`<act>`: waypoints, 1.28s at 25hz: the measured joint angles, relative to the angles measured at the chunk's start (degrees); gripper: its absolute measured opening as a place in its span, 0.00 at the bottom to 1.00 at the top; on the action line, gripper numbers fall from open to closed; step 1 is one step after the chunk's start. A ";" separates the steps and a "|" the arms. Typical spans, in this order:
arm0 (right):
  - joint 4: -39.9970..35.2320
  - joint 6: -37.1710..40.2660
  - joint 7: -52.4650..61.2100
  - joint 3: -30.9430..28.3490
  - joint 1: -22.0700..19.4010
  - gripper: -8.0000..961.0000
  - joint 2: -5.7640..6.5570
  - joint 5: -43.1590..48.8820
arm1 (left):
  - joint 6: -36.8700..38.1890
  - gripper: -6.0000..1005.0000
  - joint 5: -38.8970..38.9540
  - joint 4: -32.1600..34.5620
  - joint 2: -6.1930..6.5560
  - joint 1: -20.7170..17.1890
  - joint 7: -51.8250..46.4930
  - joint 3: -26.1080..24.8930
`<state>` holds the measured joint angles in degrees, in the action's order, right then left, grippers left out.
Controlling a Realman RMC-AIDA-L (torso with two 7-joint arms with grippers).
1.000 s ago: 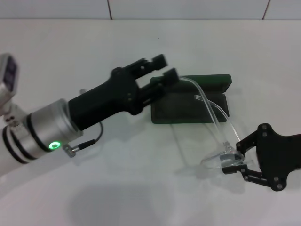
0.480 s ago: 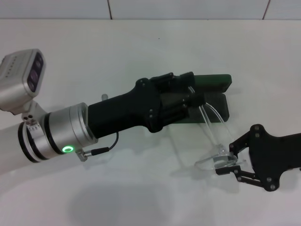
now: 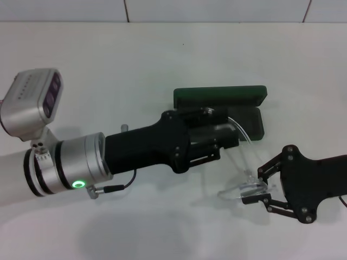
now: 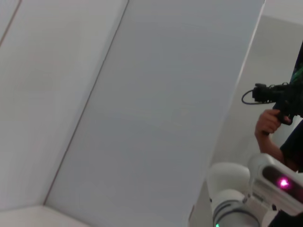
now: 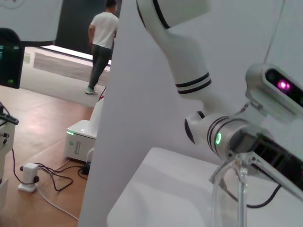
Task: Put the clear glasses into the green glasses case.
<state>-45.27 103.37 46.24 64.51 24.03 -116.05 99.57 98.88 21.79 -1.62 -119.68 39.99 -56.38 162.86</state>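
Note:
The green glasses case (image 3: 219,96) lies open at the table's middle, its lid standing behind the grey-lined tray (image 3: 254,120). My left gripper (image 3: 226,135) reaches in from the left and covers most of the tray, right at the temple arms' ends. The clear glasses (image 3: 241,189) hang in front of the case, lens low, with one thin temple arm arching up to the left gripper. On the lens, my right gripper (image 3: 256,188) is shut. The right wrist view shows the clear glasses (image 5: 236,189) close up, with the left arm (image 5: 222,137) behind them.
White tabletop (image 3: 162,54) all around, with a tiled wall behind it. A thin cable (image 3: 116,176) loops under the left wrist. The left wrist view shows only a wall, part of a white robot arm and a person (image 4: 270,127) close by.
My left gripper has swung right and nearer, from beside the case to over its tray at the temple arms. The right gripper has carried the glasses slightly left and nearer.

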 joint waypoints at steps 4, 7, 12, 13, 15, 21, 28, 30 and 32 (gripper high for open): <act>0.47 0.15 -2.61 0.18 -0.08 0.14 -0.09 -0.37 | -0.63 0.55 -1.47 -0.04 0.04 -0.25 -0.68 0.00; 1.81 0.18 -5.44 0.59 -0.06 0.14 -0.10 -1.47 | -0.66 0.55 -2.02 -0.05 0.06 -0.40 -1.13 0.06; 4.91 0.26 -11.57 0.85 -0.16 0.14 -0.07 -2.98 | -0.71 0.55 -3.94 -0.03 0.06 -0.52 -1.66 0.09; 5.46 0.29 -12.54 0.97 -0.17 0.14 -0.06 -3.06 | -0.71 0.55 -4.25 -0.01 0.06 -0.49 -1.77 0.09; 6.22 0.31 -14.44 1.44 -0.18 0.14 -0.05 -3.09 | -0.56 0.55 -4.48 0.00 0.10 -0.56 -2.00 -0.13; 8.02 0.34 -18.11 2.52 -0.37 0.14 -0.05 -3.08 | -0.53 0.55 1.55 -1.48 0.26 -2.51 -1.38 -1.58; 8.96 -0.18 -19.03 2.95 -0.45 0.14 -0.05 -3.08 | -0.79 0.55 3.37 -1.49 -0.07 -2.50 0.94 -0.28; 9.38 -0.32 -19.87 3.09 -0.35 0.14 -0.05 -3.07 | -1.80 0.55 2.14 -0.92 -0.21 -2.12 1.54 0.02; 9.74 -0.42 -20.74 3.13 -0.30 0.14 -0.05 -3.08 | -2.66 0.55 1.07 -0.07 -0.25 -1.67 1.98 0.07</act>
<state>-35.53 102.96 25.49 67.64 23.72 -116.10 96.49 96.22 22.86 -1.69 -119.93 38.32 -54.40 162.93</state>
